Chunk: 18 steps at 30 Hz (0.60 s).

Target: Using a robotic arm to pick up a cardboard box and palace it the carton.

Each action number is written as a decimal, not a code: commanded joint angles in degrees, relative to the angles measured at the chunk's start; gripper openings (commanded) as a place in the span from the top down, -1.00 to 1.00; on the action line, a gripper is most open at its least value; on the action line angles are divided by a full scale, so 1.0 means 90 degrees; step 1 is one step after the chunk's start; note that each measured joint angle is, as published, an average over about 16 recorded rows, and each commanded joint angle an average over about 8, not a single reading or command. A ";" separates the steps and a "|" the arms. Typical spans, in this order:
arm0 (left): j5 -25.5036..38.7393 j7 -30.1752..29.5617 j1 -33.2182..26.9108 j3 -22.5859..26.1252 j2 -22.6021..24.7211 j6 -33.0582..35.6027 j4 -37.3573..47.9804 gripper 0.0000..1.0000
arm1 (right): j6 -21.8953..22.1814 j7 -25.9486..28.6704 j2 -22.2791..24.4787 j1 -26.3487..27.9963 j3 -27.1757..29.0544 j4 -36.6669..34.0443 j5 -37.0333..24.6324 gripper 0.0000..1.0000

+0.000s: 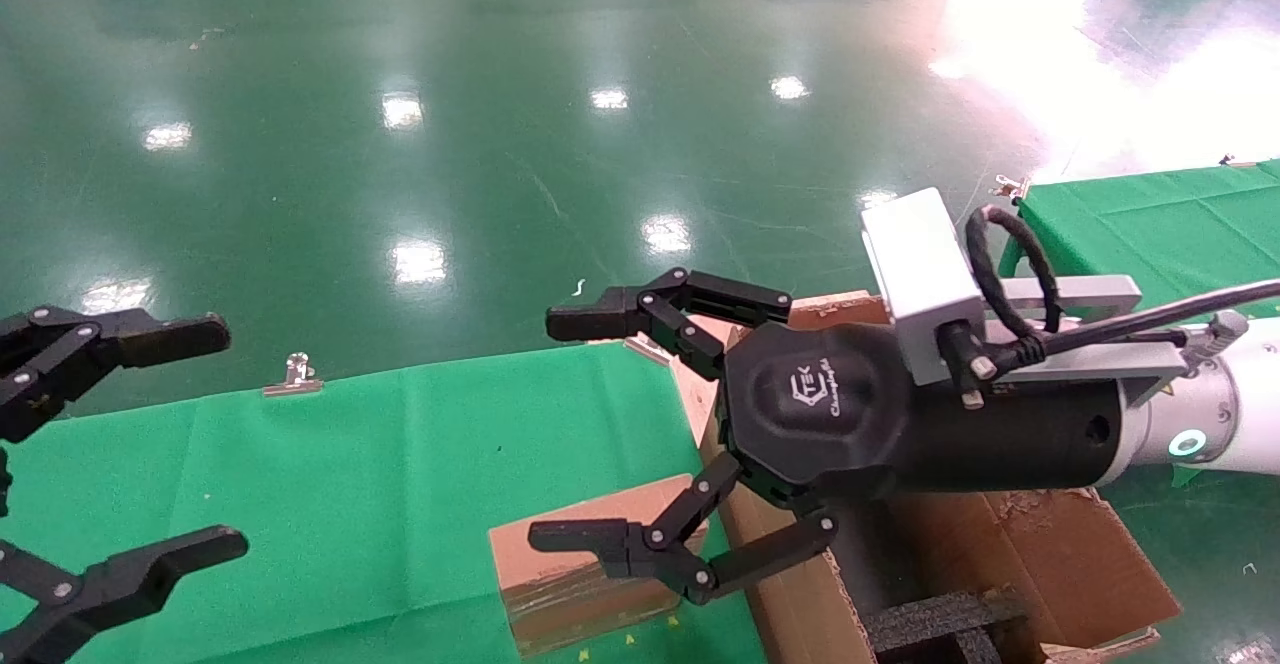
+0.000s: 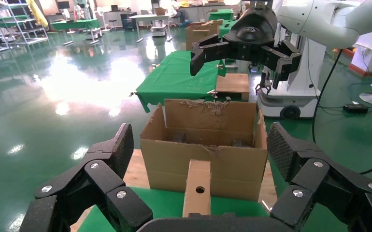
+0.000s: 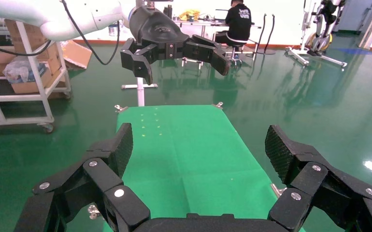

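Observation:
The small brown cardboard box [image 1: 590,569] lies on the green table cloth [image 1: 380,484], right beside the large torn carton [image 1: 1050,554]. The robotic arm on the right is white with a black wrist. Its right gripper [image 1: 560,429] is open and empty and hovers above the box. In the left wrist view the box [image 2: 197,193] shows its round hole, with the carton [image 2: 206,159] behind it and the right gripper [image 2: 242,48] above. My left gripper [image 1: 215,439] is open and empty over the table's left end. The box is out of the right wrist view.
Black foam blocks [image 1: 940,624] sit inside the carton. A metal clip [image 1: 292,376] holds the cloth at the table's far edge. A second green table [image 1: 1150,214] stands at the far right. Shiny green floor surrounds the table. The right wrist view shows the left gripper [image 3: 174,53] across the cloth.

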 commanded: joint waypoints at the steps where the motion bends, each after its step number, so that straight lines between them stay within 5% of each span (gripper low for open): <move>1: 0.0000 0.0000 0.0000 0.0000 0.0000 0.0000 0.0000 -1.00 | 0.0000 0.0000 0.0000 0.0000 0.0000 0.0000 0.0000 -1.00; 13: 0.0000 0.0000 0.0000 0.0000 0.0000 0.0000 0.0000 -0.99 | 0.0000 0.0000 0.0000 0.0000 0.0000 0.0000 0.0000 -1.00; 18: 0.0000 0.0000 0.0000 0.0000 0.0000 0.0000 0.0000 0.15 | 0.0000 0.0000 0.0000 0.0000 0.0000 0.0000 0.0000 -1.00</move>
